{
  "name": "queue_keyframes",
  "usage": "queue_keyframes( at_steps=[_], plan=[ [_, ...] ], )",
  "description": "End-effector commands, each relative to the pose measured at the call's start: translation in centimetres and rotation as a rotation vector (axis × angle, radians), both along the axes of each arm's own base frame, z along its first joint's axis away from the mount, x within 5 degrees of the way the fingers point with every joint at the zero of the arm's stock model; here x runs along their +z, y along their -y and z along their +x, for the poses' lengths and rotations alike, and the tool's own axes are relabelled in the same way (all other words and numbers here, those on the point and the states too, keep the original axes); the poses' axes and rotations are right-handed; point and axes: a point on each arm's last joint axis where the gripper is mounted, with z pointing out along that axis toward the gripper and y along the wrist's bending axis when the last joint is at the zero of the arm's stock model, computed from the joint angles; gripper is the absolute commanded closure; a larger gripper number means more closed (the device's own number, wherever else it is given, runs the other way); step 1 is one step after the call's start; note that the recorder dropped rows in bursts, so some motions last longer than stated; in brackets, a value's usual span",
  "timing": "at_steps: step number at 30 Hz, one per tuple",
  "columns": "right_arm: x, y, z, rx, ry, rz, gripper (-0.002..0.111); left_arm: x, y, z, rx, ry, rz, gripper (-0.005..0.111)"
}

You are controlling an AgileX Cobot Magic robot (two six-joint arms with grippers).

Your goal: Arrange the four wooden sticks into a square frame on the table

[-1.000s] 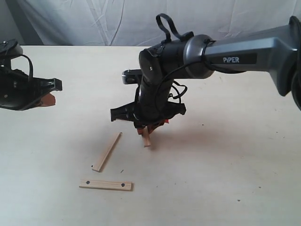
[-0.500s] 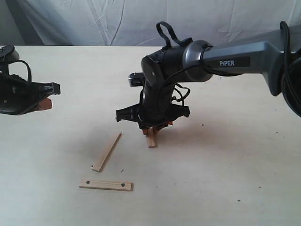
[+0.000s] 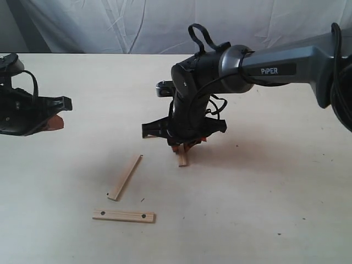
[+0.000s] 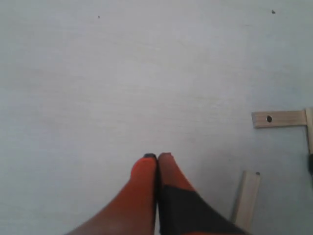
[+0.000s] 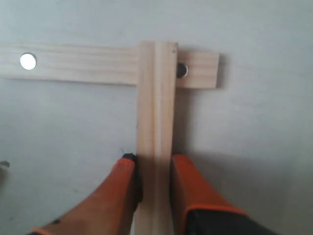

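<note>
My right gripper (image 3: 183,147) points down at the middle of the table (image 3: 264,209), shut on a tan wooden stick (image 3: 182,159) whose lower end is at the surface. In the right wrist view the orange fingers (image 5: 190,188) clamp this stick (image 5: 156,112). Its far end crosses a fourth stick (image 5: 73,62) that has two round holes and lies flat. Two more sticks lie free in front: a slanted one (image 3: 125,177) and a level one with dark holes (image 3: 124,216). My left gripper (image 3: 55,121) hovers at the far left, shut and empty (image 4: 157,156).
A wrinkled white cloth (image 3: 110,25) hangs behind the table's far edge. The left wrist view catches a stick end with a hole (image 4: 278,118) and another stick end (image 4: 247,198). The right arm (image 3: 286,58) reaches in from the right.
The right gripper has carried its stick a little to the right and farther back, the lower end sliding along. The left gripper has barely moved.
</note>
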Motion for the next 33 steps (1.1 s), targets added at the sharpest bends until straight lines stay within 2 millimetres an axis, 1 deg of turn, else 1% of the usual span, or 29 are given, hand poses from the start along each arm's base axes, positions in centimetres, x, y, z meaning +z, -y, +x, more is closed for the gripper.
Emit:
queue_keyframes(
  at_steps=[1,2,3,4,6,7,8,9,10,11,12,14,17,18,21,23,27,30,32,33],
  plan=[
    [-0.9,0.3,0.1,-0.025,-0.018,-0.016,0.104,-0.2,2.4,-0.4,-0.111,-0.014,0.014,0.107],
    [-0.8,0.3,0.1,-0.028,-0.018,-0.013,0.093,-0.3,2.9,-0.4,-0.135,-0.014,0.027,0.107],
    [-0.6,0.3,0.1,-0.031,-0.017,-0.008,0.086,-0.3,3.0,-0.4,-0.138,-0.014,0.027,0.107],
    [0.1,0.3,0.1,-0.031,-0.005,0.002,0.073,-0.3,3.0,-0.4,-0.139,-0.014,0.029,0.107],
    [1.4,0.3,0.1,-0.031,0.016,0.020,0.064,-0.3,3.0,-0.4,-0.142,-0.014,0.032,0.107],
    [2.3,0.4,0.1,-0.033,0.033,0.034,0.062,-0.3,3.0,-0.4,-0.145,-0.017,0.030,0.107],
    [4.2,1.2,0.4,-0.051,0.057,0.053,0.062,-0.3,3.2,-0.5,-0.155,-0.021,0.026,0.107],
    [5.4,1.8,0.7,-0.065,0.071,0.064,0.062,-0.4,3.3,-0.5,-0.162,-0.027,0.022,0.107],
    [7.2,3.3,1.2,-0.099,0.089,0.074,0.062,-0.4,3.9,-0.7,-0.187,-0.032,0.020,0.106],
    [8.2,4.3,1.5,-0.111,0.104,0.078,0.062,-0.4,4.5,-0.8,-0.208,-0.034,0.021,0.103],
    [9.7,5.7,2.0,-0.137,0.129,0.090,0.062,-0.7,5.5,-1.0,-0.253,-0.042,0.030,0.097],
    [10.7,7.0,2.4,-0.153,0.144,0.091,0.062,-1.2,6.8,-1.0,-0.295,-0.040,0.050,0.088],
    [11.3,8.1,2.4,-0.150,0.135,0.073,0.062,-2.1,8.3,-1.0,-0.332,-0.047,0.071,0.073],
    [11.3,8.2,2.4,-0.149,0.132,0.065,0.062,-2.5,8.8,-1.1,-0.344,-0.058,0.071,0.069],
    [11.3,8.4,2.5,-0.143,0.132,0.052,0.062,-4.0,10.1,-1.3,-0.382,-0.101,0.078,0.062],
    [11.3,8.3,2.5,-0.142,0.138,0.061,0.062,-5.1,10.8,-1.4,-0.390,-0.135,0.076,0.060],
    [11.3,8.3,2.5,-0.139,0.139,0.068,0.062,-7.1,11.6,-1.4,-0.409,-0.169,0.113,0.059],
    [11.3,8.3,2.5,-0.136,0.140,0.066,0.062,-8.1,11.8,-1.5,-0.420,-0.198,0.126,0.060],
    [11.3,8.3,2.6,-0.136,0.145,0.069,0.062,-8.4,11.8,-1.6,-0.422,-0.212,0.126,0.067],
    [11.3,8.3,2.6,-0.136,0.147,0.070,0.062,-8.5,11.8,-1.6,-0.422,-0.214,0.126,0.075]
  ],
)
